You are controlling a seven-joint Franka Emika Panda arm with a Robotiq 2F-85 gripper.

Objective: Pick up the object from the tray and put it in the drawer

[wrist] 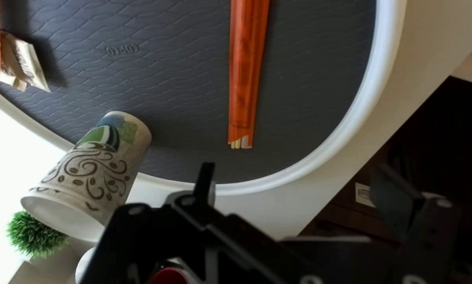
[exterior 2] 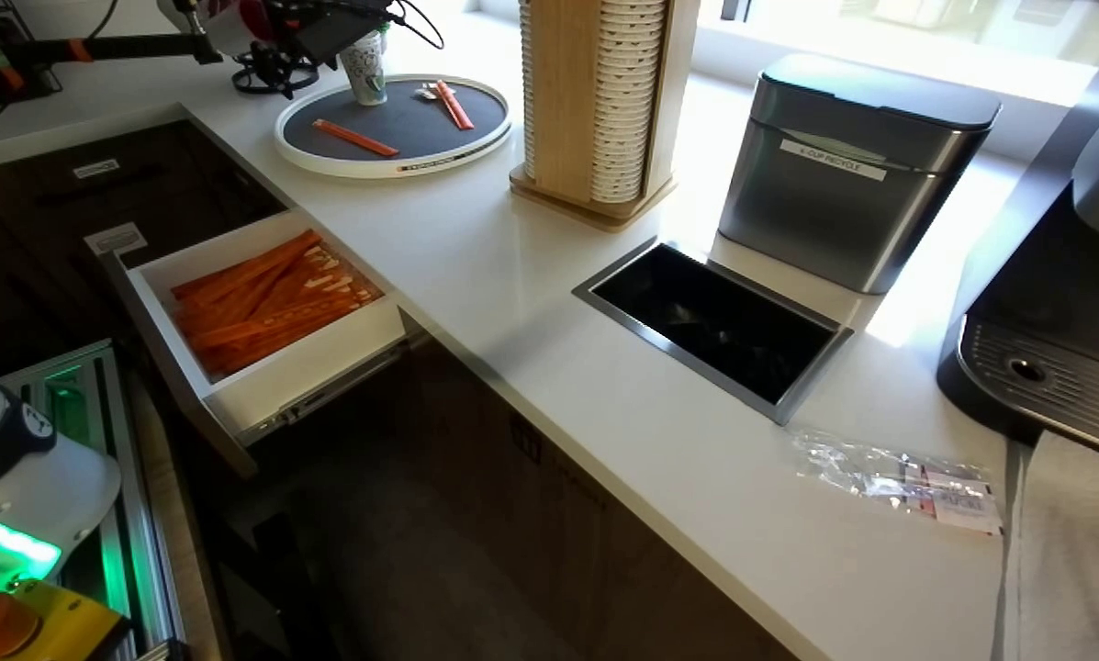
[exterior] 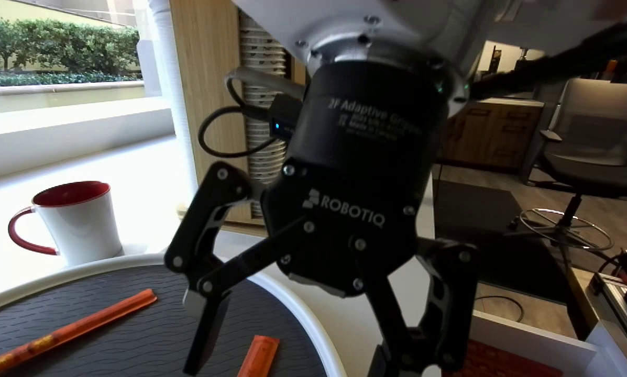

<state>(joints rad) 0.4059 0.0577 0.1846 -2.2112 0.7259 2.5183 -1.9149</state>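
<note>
The object is an orange paper packet, partly cut off in an exterior view point(exterior: 260, 356); it also lies on the tray's near side in an exterior view point(exterior 2: 356, 138). In the wrist view the packet point(wrist: 245, 75) shows pale stick ends at its lower end. The round dark grey tray with a white rim shows in both exterior views point(exterior: 303, 309) point(exterior 2: 430, 166) and the wrist view point(wrist: 318, 118). The drawer point(exterior 2: 315, 363) is pulled out and holds many orange packets; its pale wall also shows in an exterior view point(exterior: 533, 335). My gripper point(exterior: 284, 366) point(wrist: 295, 169) is open, empty, above the tray's edge.
A second orange packet point(exterior: 67, 335) point(exterior 2: 454, 104) lies on the tray. A patterned paper cup point(exterior 2: 364, 69) point(wrist: 90, 169) stands on it. A white mug with red inside point(exterior: 83, 225) is beside the tray. A wooden cup rack point(exterior 2: 595, 110) and steel bin point(exterior 2: 843, 174) stand on the counter.
</note>
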